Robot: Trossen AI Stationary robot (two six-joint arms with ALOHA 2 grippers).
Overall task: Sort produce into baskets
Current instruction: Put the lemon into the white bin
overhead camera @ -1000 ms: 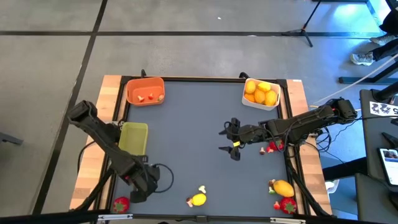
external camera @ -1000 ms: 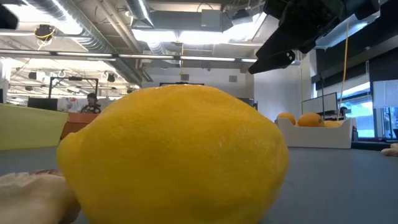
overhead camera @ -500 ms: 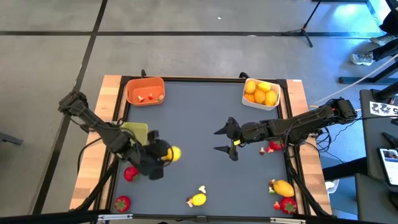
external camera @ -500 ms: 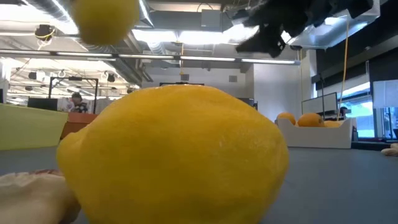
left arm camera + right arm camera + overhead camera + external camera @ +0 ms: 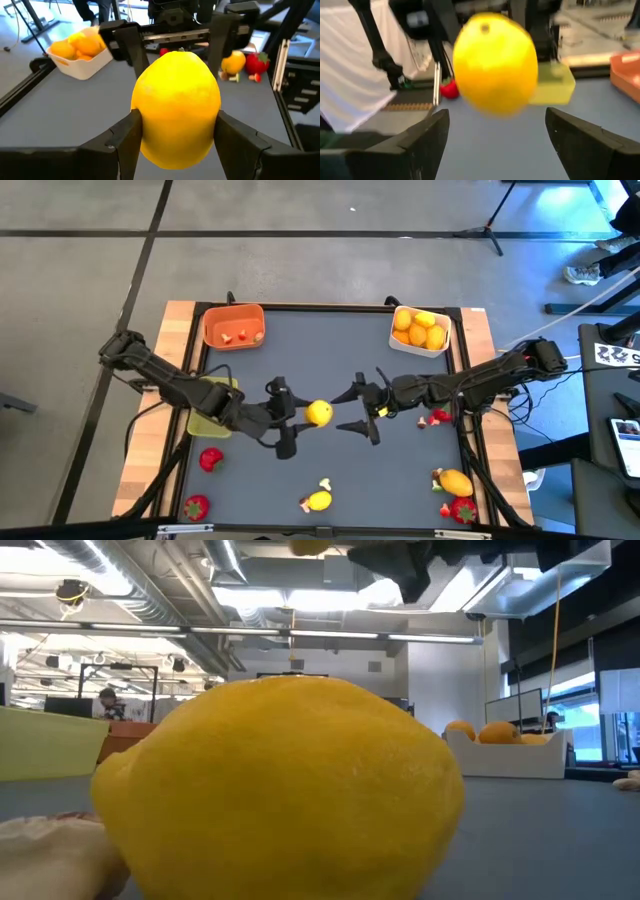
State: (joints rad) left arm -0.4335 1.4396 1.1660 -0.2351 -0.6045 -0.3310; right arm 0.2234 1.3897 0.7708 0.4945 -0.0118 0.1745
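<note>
One yellow lemon (image 5: pixel 318 413) is clamped in the left gripper (image 5: pixel 287 420) above mid-table; the right gripper (image 5: pixel 362 412), at the lemon's three o'clock, is spread wide and empty, facing it.

Low view: near lemon (image 5: pixel 280 790) hides table; orange bin's (image 5: pixel 233 326) bits unclear.

The lemon (image 5: pixel 318 413) sits between the left gripper's (image 5: pixel 292 416) fingers, the right gripper (image 5: pixel 360 410) just beyond it (facing, apart); the baskets lie well off.
</note>
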